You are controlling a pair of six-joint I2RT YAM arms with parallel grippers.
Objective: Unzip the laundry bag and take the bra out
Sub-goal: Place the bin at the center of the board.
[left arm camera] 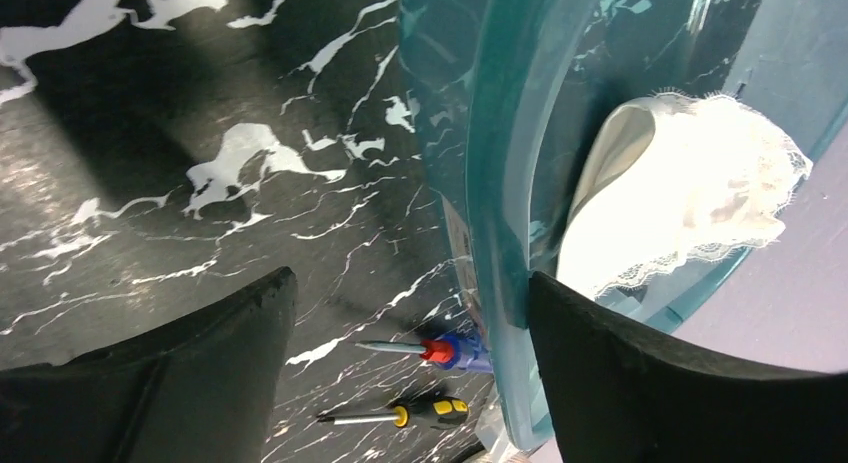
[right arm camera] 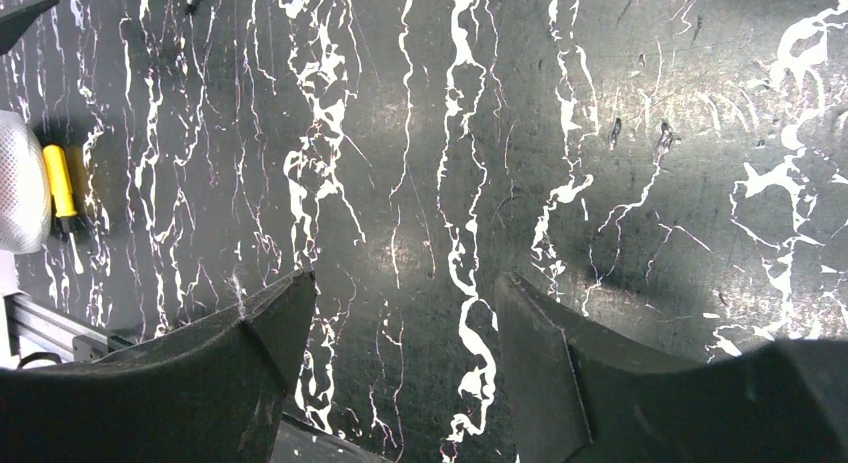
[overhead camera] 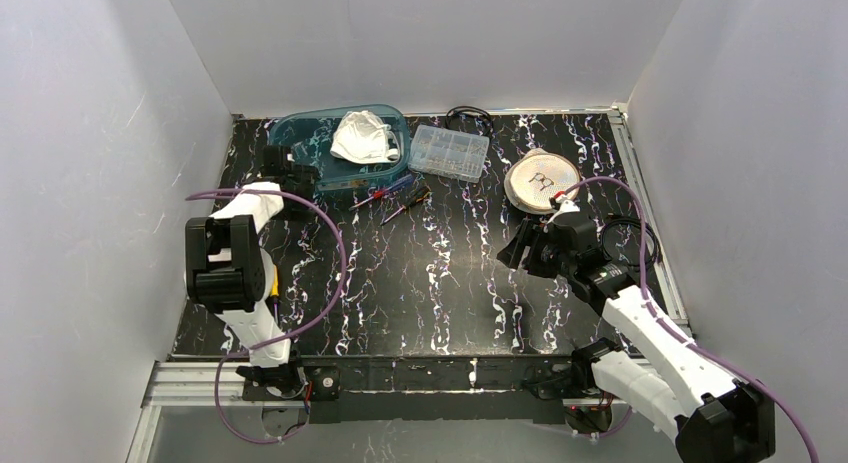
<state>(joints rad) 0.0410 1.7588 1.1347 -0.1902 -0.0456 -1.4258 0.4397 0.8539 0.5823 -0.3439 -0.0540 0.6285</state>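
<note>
The white lace bra (overhead camera: 362, 136) lies inside a teal see-through bin (overhead camera: 300, 133) at the back left. The laundry bag (overhead camera: 541, 180), a round pale mesh case, rests on the table at the back right. My left gripper (overhead camera: 290, 171) hangs at the bin's left end. In the left wrist view it (left arm camera: 410, 283) is open, with the bin's rim (left arm camera: 500, 183) just inside the right finger and the bra (left arm camera: 690, 193) beyond the rim. My right gripper (overhead camera: 522, 251) is open over bare table in front of the bag, with nothing between its jaws (right arm camera: 405, 280).
A clear box of small parts (overhead camera: 450, 150) stands right of the bin. A blue-handled screwdriver (overhead camera: 395, 188) and a black-and-yellow one (overhead camera: 405, 205) lie in front of it. A yellow screwdriver (overhead camera: 272, 283) lies by the left arm. Black cable (overhead camera: 630, 238) coils at the right edge.
</note>
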